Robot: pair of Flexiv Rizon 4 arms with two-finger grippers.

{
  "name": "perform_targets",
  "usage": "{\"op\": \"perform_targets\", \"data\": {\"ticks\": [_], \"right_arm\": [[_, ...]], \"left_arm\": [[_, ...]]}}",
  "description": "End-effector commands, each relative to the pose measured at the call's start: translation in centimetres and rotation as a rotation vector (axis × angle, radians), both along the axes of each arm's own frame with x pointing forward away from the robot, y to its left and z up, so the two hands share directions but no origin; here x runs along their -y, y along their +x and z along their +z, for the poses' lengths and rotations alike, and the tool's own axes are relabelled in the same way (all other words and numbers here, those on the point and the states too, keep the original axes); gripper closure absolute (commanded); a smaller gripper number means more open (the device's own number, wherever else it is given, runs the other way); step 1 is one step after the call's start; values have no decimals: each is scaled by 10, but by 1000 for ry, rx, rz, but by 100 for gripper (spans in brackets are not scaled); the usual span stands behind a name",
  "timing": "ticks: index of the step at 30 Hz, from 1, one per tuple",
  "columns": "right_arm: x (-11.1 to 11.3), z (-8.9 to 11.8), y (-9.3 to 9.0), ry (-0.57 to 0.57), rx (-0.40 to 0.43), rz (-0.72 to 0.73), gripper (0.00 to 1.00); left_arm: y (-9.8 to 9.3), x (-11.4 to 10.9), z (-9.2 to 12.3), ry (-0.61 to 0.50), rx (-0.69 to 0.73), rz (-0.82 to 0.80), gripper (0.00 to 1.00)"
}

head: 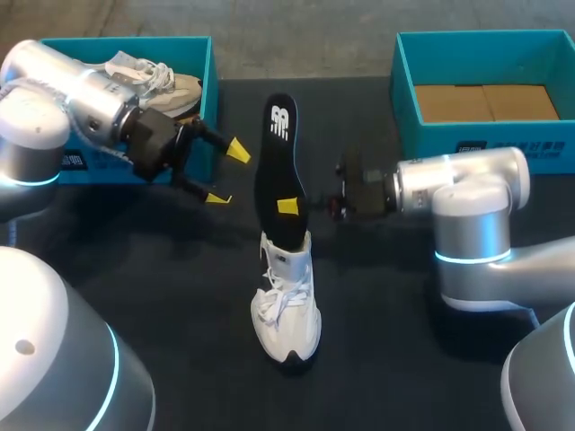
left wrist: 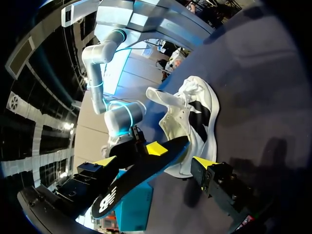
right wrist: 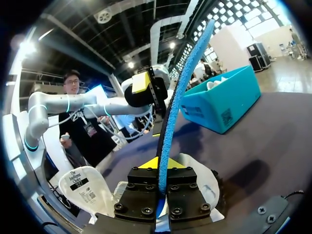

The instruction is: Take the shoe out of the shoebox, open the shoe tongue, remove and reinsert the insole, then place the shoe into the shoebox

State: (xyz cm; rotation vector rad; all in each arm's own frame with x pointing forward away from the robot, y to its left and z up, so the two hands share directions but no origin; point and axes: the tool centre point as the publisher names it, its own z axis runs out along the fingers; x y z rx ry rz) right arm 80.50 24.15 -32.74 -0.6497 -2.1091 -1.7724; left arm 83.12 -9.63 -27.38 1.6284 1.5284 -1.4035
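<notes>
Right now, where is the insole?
The insole stands upright at mid-table in the head view, lower end at the white shoe, pinched by the right gripper; the open left gripper is beside it.

- This is a robotics lab or test station rather than a home or a shop. Two silver arms with glowing cyan rings at their joints, the left arm (head: pixel 63 103) and the right arm (head: pixel 467 193), come in over one surface (head: pixel 162 269).
- The surface is covered in plain black matting, like a work bench.
- Two open teal boxes sit along its far side. The left shoebox (head: pixel 210 72) holds a pale shoe (head: pixel 166 81), and the right shoebox (head: pixel 485 144) shows a bare cardboard bottom.
- A white shoe (head: pixel 287 305) stands mid-surface. A black insole (head: pixel 277 162) rises from its opening, clamped by the right gripper (head: pixel 288 207), which looks like a staged handling trial.
</notes>
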Motion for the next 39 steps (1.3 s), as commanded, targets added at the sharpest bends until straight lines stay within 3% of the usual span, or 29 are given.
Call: {"op": "perform_targets", "data": {"ticks": [1,39], "right_arm": [[-5,-7,-2,-15,-8,3,100],[-2,-35,-37,2,-39,-19,100]], "left_arm": [[4,4,-3,3,0,-9,0],[7,4,-7,9,-9,-21,0]]}}
